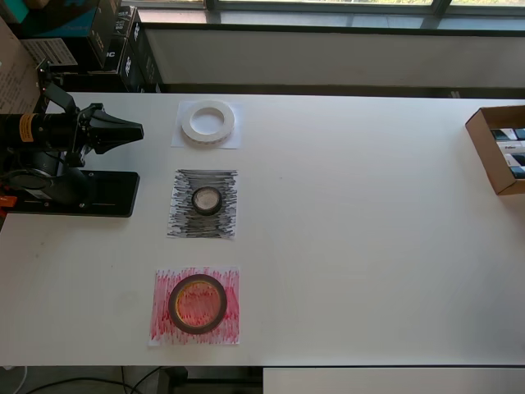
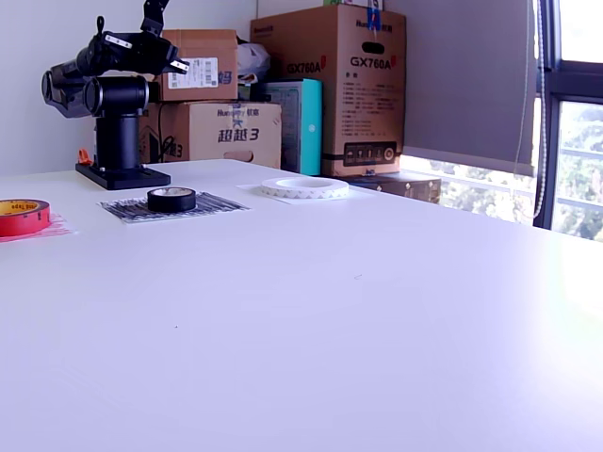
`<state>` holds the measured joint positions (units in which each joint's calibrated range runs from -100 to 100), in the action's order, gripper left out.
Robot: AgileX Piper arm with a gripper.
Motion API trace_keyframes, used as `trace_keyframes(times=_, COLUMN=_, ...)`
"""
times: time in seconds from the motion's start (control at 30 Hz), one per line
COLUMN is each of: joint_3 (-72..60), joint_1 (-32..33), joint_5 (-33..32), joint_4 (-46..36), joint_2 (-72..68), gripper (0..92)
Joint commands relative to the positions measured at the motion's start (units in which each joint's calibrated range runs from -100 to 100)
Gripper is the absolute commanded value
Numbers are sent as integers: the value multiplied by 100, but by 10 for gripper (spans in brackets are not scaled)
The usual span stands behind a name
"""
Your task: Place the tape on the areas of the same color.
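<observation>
Each tape roll lies on a paper area of its own colour, in a column at the overhead view's left. The white ring [image 1: 207, 121] [image 2: 304, 187] rests on the plain white sheet [image 1: 182, 141]. On the black-streaked sheet [image 1: 184, 222] [image 2: 221, 202] sits the small black roll [image 1: 207, 199] [image 2: 171, 199]. The dark-red ring [image 1: 173, 304] [image 2: 21, 217] is on the red-streaked sheet [image 1: 164, 328] [image 2: 57, 226]. My gripper [image 1: 135, 129] [image 2: 177, 64] is folded back above the arm's base, left of the white ring, shut and holding nothing.
The arm's black base plate [image 1: 82, 195] [image 2: 122, 176] stands at the table's left edge in the overhead view. An open cardboard box [image 1: 492, 152] sits at the right edge. Stacked cartons [image 2: 325, 85] stand behind the table.
</observation>
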<state>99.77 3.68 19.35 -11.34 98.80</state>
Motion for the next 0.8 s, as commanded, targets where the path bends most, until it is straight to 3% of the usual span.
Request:
trace_keyframes(times=0.0, joint_3=-32, joint_1=-28, joint_5=-4, joint_4=-67, joint_2=36, gripper=2)
trace_keyframes(times=0.77, joint_3=-32, joint_1=-12, joint_5=46, joint_4=-7, joint_2=36, gripper=8)
